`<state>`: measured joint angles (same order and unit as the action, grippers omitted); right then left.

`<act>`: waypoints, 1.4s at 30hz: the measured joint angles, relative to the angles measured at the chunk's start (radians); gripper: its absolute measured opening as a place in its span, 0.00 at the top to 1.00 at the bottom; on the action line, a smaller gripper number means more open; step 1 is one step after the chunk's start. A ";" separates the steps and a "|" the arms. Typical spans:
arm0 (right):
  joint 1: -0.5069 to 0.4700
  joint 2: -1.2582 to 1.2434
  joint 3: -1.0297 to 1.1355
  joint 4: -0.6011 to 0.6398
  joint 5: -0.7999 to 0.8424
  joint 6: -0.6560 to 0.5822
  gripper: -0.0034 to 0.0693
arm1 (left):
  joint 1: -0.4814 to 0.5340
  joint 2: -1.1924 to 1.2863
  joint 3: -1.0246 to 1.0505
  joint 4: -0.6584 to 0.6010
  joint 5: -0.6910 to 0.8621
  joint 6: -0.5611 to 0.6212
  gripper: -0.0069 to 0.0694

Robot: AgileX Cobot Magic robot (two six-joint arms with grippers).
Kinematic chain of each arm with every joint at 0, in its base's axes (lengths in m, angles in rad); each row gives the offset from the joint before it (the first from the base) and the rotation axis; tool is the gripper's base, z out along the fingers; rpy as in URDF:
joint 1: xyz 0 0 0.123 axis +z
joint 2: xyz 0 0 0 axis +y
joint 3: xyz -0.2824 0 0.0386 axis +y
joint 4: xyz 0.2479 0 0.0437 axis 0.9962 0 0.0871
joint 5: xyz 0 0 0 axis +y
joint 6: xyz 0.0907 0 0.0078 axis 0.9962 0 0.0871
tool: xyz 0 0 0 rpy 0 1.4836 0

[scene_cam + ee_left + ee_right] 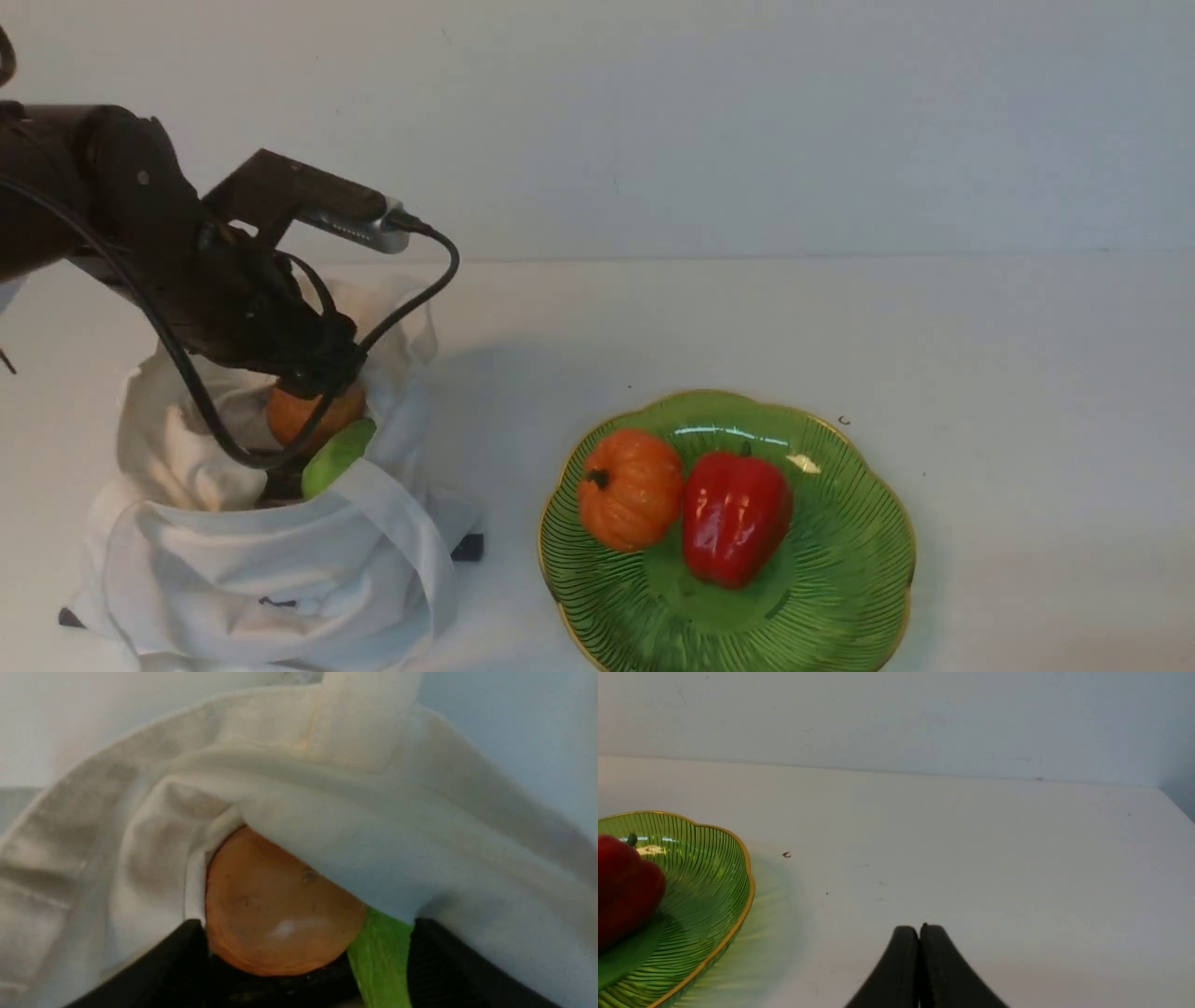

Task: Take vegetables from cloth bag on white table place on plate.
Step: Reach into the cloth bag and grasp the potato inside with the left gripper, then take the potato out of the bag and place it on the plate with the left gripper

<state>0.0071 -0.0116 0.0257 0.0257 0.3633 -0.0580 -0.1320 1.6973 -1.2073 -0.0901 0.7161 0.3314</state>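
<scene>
The off-white cloth bag (233, 560) stands at the table's left with its mouth open. My left gripper (313, 381) reaches into it. In the left wrist view the left gripper (306, 926) has its jaws wide apart, and the tan-brown potato (275, 919) and the light green piece (380, 952) lie between the fingers (434, 961). The potato (297, 417) and the light green piece (336, 457) show at the bag's mouth. The dark green piece is hidden. The green glass plate (840, 560) lies to the right. My right gripper (919, 927) is shut and empty over the white table (971, 858).
An orange pumpkin (630, 488) and a red bell pepper (735, 518) lie on the plate, which also shows in the right wrist view (714, 877). A bag strap (411, 532) hangs over the bag's front. A wall stands behind the table.
</scene>
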 joint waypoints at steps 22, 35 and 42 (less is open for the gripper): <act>0.000 0.000 0.000 0.000 0.000 0.000 0.97 | 0.000 0.124 -0.001 0.034 -0.157 -0.012 0.30; 0.000 0.000 0.000 -0.001 0.000 0.000 0.97 | 0.000 -0.126 -0.001 0.034 0.015 -0.020 0.30; 0.000 0.000 0.000 -0.001 0.000 0.000 0.97 | -0.011 -0.361 -0.001 -0.136 0.074 -0.003 0.30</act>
<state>0.0071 -0.0116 0.0257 0.0248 0.3633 -0.0580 -0.1433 1.3366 -1.2082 -0.2265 0.7904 0.3287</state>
